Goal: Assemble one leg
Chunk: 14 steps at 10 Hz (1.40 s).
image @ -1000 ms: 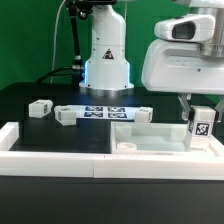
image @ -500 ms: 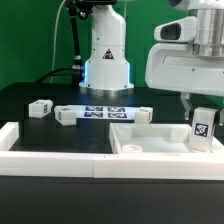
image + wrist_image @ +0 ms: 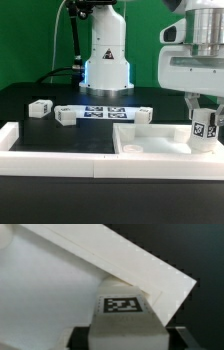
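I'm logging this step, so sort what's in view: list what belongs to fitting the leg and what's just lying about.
In the job: leg; fingers shut on it; white square panel.
Lying about: marker board; small tagged block at the exterior view's left; white front rail.

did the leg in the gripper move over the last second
Yes. The leg, shut in the gripper, has drifted slightly toward the exterior view's right against the fixed marker board.
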### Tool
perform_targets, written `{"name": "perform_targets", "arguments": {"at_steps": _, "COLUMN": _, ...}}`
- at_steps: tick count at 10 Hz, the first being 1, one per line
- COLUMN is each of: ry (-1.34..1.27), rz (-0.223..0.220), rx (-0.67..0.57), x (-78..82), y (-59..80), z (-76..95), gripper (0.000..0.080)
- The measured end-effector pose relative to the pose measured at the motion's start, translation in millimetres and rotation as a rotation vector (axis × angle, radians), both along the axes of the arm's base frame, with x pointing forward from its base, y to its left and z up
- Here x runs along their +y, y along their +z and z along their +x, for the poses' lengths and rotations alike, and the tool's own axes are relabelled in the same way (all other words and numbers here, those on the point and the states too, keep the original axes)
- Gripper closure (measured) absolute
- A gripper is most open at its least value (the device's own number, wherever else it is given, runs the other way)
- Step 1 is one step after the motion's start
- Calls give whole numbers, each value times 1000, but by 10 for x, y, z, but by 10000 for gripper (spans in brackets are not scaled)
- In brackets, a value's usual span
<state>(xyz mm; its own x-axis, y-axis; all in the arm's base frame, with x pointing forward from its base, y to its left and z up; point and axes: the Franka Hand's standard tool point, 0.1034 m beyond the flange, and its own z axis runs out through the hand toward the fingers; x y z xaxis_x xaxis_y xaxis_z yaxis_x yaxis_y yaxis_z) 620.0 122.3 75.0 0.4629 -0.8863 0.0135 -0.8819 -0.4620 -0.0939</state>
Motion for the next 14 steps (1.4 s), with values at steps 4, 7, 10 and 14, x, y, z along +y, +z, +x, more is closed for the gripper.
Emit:
{"name": "perform_targets", "arguments": {"at_steps": 4, "ry": 215, "rz": -17, "rx": -11, "x": -2, "y": -1, "z": 10, "gripper": 192}}
{"name": "perform_targets", "arguments": {"at_steps": 7, "ry": 605, "rz": -53, "rx": -22, "x": -16, "y": 2, "z": 16, "gripper": 152}}
{"name": "perform_targets", "arguments": {"at_steps": 10, "ry": 907, "rz": -70, "rx": -13, "x": 6, "y": 2, "z": -4, "gripper": 151}}
{"name": "perform_targets", "arguments": {"at_steps": 14, "ry": 1274, "rz": -89, "rx": 26, "x": -23, "y": 38, "z": 7, "gripper": 151}}
